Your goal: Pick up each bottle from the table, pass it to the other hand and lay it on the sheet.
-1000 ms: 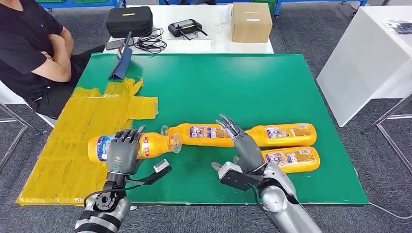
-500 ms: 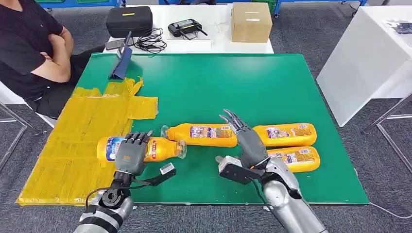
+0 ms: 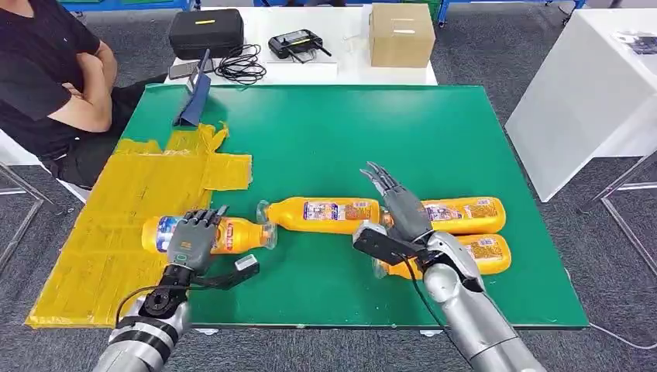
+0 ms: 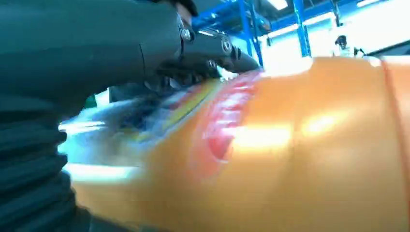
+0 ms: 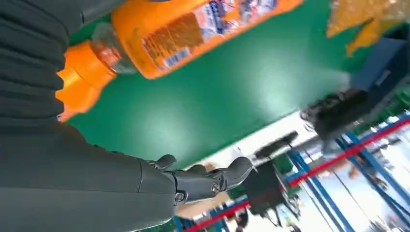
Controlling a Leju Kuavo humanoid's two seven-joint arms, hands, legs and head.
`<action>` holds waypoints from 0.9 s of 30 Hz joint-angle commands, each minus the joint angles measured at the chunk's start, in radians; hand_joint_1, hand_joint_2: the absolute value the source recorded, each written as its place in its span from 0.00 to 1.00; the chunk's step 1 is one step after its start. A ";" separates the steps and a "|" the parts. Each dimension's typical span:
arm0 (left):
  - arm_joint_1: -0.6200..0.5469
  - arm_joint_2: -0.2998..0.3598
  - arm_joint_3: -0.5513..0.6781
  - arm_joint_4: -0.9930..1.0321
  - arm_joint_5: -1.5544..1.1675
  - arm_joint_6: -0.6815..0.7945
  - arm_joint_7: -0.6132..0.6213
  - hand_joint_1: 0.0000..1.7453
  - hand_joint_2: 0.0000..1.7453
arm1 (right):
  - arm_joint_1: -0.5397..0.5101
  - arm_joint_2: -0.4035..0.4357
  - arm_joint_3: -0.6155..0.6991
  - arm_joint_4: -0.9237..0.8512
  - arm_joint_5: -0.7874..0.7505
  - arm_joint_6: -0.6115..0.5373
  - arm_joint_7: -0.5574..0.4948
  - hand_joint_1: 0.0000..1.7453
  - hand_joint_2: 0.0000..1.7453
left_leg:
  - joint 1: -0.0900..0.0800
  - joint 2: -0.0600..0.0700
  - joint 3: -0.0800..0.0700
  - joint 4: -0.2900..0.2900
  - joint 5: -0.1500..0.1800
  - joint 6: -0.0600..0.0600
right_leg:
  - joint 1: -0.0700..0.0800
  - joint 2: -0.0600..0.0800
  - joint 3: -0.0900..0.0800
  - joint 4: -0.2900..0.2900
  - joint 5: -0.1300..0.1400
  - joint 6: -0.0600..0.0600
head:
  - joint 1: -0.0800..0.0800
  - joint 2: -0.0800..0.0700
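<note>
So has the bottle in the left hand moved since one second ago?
Yes. The bottle in the left hand shifted right, then back left toward the yellow sheet.

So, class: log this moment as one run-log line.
left hand: releases juice bottle over yellow sheet edge | right hand: open above remaining bottles

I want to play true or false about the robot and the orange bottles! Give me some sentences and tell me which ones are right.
1. The left hand is releasing a bottle. True.
2. That bottle stands upright. False: it lies on its side, partly over the yellow sheet.
3. The right hand holds a bottle. False: its fingers are spread, holding nothing.
4. The table is green. True.
5. A cardboard box sits on the green table. False: it sits on the white table behind.
</note>
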 commanded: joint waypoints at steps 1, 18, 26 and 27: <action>-0.048 0.040 0.027 0.154 -0.015 -0.043 0.002 0.00 0.00 | -0.097 0.016 -0.003 0.197 -0.002 0.020 0.005 0.00 1.00 | 0.001 0.001 0.003 -0.002 0.001 0.000 | 0.001 0.001 0.002 -0.003 0.002 -0.001 | -0.001 0.000; -0.071 0.048 0.135 0.002 0.798 -0.561 -0.599 0.00 0.00 | -0.368 0.154 0.116 0.603 0.084 0.073 0.055 0.00 1.00 | 0.001 0.003 0.001 0.000 0.001 0.000 | 0.001 0.003 0.000 0.001 0.002 -0.001 | 0.000 0.000; -0.018 0.037 0.135 -0.128 1.047 -0.763 -0.609 0.00 0.00 | -0.399 0.194 0.137 0.674 0.100 0.078 0.068 0.00 1.00 | 0.001 -0.001 0.003 0.000 0.002 -0.001 | 0.002 -0.002 0.002 0.001 0.001 -0.001 | 0.000 0.000; -0.020 0.038 0.135 -0.124 1.048 -0.760 -0.609 0.00 0.00 | -0.399 0.192 0.136 0.675 0.100 0.078 0.067 0.00 1.00 | 0.000 -0.002 0.003 0.000 0.002 -0.001 | 0.001 -0.003 0.002 0.002 0.000 -0.001 | 0.000 0.000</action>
